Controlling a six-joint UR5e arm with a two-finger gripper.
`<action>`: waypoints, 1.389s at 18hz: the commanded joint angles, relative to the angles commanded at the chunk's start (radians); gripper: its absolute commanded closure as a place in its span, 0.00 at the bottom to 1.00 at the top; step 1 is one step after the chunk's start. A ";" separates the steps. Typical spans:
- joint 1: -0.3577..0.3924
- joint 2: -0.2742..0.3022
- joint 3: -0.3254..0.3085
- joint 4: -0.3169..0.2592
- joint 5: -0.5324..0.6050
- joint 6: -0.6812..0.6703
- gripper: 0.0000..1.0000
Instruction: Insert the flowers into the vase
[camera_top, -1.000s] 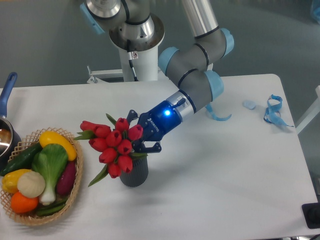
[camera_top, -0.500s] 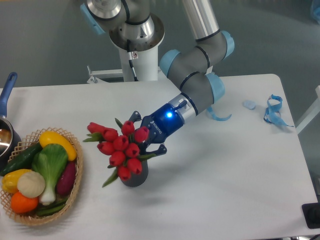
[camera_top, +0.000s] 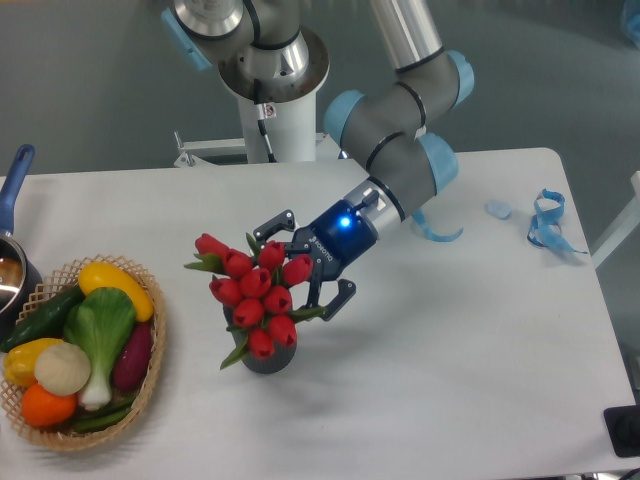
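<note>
The gripper (camera_top: 308, 266) stands with its fingers spread apart, one above and one below, just behind the flowers (camera_top: 254, 290) and gripping nothing that shows. The flowers sit in the vase (camera_top: 268, 357), heads leaning left over its mouth, leaves spilling down its left side; the stems are hidden by the heads, so how deep they go cannot be told. Judging from this, the insertion looks done and the release made; what is left is for the arm to draw back up and right of the vase without catching a leaf or a head. Left of the vase, well apart, stands the basket (camera_top: 150, 385); further left, the pot (camera_top: 12, 268).
</note>
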 joint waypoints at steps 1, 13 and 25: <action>0.002 0.015 0.005 0.000 0.028 0.000 0.00; 0.121 0.160 0.052 -0.003 0.371 -0.002 0.00; 0.275 0.261 0.276 -0.204 0.787 0.229 0.00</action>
